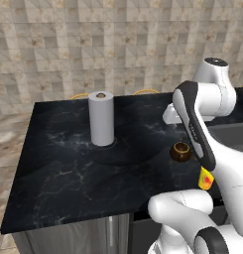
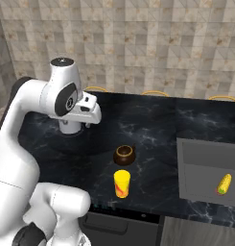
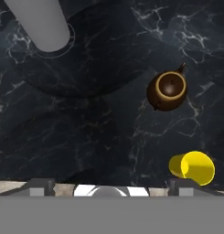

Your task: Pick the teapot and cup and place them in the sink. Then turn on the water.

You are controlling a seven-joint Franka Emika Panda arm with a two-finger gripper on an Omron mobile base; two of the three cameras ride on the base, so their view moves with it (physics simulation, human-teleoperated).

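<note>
The fingers stand wide apart at the bottom of the hand view, with nothing between them; the gripper hangs high above the counter, looking down. The teapot sits upright on the counter and the cup stands near it, closer to the counter's front edge; the two are apart, not touching. Neither is in the sink, which lies well to their right, so by judgement the first pick is only starting. The next move calls for shifting the hand over the teapot, descending with the jaws spread, and closing across its round body.

In the left base view the arm covers a small part of the cup and most of the sink. The tap cannot be made out. A yellow knobbly item lies in the sink; its identity is unclear. The grey roll stands upright, well to the left of the teapot.
</note>
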